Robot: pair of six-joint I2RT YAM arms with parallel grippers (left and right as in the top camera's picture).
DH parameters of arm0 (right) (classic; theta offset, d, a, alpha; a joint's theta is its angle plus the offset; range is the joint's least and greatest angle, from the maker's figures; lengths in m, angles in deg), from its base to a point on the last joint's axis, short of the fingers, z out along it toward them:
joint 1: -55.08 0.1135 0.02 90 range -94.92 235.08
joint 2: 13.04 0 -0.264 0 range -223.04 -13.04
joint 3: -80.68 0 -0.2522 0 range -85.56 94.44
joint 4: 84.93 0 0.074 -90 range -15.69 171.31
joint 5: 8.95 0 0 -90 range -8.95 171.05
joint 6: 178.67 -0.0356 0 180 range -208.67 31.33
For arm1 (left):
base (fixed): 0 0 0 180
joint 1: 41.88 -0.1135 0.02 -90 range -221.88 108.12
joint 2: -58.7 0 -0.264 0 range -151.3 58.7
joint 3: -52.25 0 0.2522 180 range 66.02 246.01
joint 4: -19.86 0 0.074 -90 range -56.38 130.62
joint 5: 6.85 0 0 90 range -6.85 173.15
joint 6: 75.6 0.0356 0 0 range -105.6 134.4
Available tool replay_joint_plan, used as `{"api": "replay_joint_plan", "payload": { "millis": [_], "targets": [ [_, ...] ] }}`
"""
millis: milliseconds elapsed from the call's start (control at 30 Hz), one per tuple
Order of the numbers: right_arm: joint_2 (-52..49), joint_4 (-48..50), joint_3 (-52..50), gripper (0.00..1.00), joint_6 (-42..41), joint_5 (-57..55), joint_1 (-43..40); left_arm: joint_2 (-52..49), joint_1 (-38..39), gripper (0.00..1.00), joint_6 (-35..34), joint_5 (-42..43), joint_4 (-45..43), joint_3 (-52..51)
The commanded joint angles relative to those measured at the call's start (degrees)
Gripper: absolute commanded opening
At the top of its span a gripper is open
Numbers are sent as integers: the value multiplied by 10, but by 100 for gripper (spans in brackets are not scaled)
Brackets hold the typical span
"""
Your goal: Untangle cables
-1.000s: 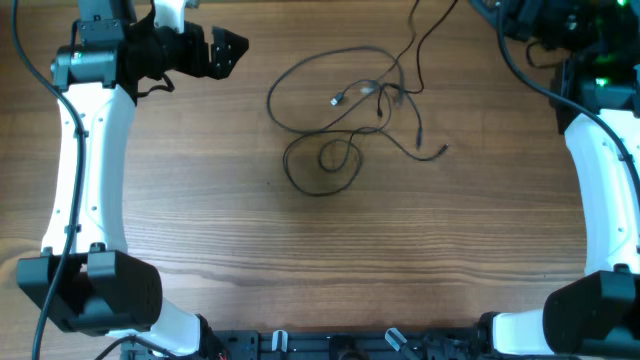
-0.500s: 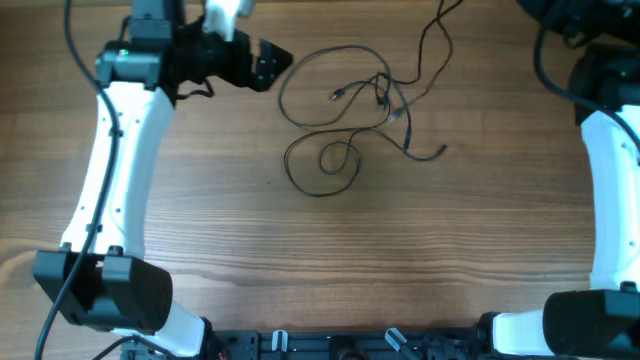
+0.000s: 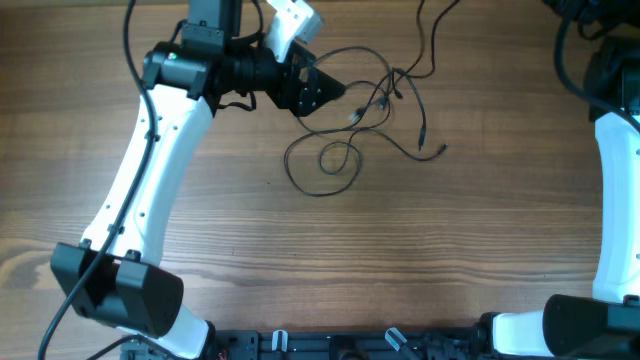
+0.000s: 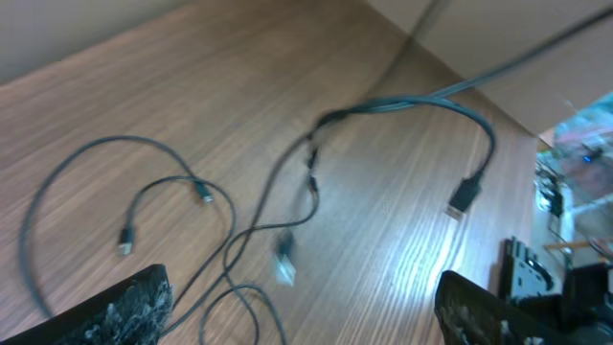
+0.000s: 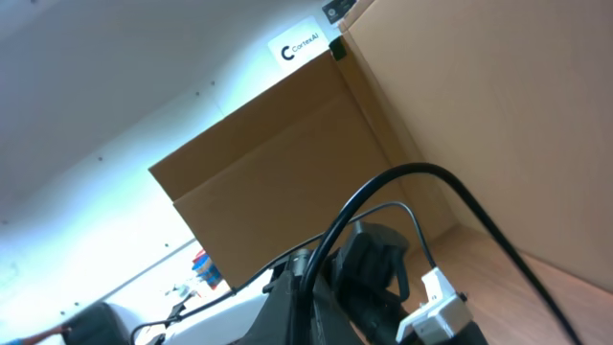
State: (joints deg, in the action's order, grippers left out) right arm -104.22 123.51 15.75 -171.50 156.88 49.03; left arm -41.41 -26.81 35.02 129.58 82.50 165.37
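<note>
Several thin black cables (image 3: 352, 112) are lying tangled in the upper centre of the overhead frame on the wooden table (image 3: 400, 260). One oval loop (image 3: 322, 165) is sitting just below the knot, and one strand is running off the top edge. I am holding my left gripper (image 3: 335, 95) at the left side of that tangle, its tip reaching over the nearest strands. My fingers (image 4: 120, 311) are showing spread wide at the lower corners of the left wrist frame, pinching nothing. In that view the cables are crossing the middle, with a plug end (image 4: 463, 196) lying at centre right. My right gripper is pressed together, outside the overhead frame. My right arm (image 3: 615, 170) is showing along the right edge, and its wrist camera is facing a cardboard box (image 5: 287, 144).
</note>
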Motion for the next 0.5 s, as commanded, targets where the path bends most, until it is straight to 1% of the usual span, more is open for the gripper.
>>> {"api": "replay_joint_plan", "payload": {
  "millis": [0, 133, 300, 467],
  "targets": [
    [7, 16, 12, 5, -2, -12, 4, -37, 12, 100, 21, 26, 2, -1],
    [7, 21, 12, 5, -7, -13, 4, -71, 20, 100, 23, 26, 1, -2],
    [7, 22, 12, 5, -12, -20, 4, -105, 38, 98, 41, 27, -7, -2],
    [7, 22, 12, 4, -14, -21, 4, -130, 56, 100, 47, 26, -43, -1]
  ]
}}
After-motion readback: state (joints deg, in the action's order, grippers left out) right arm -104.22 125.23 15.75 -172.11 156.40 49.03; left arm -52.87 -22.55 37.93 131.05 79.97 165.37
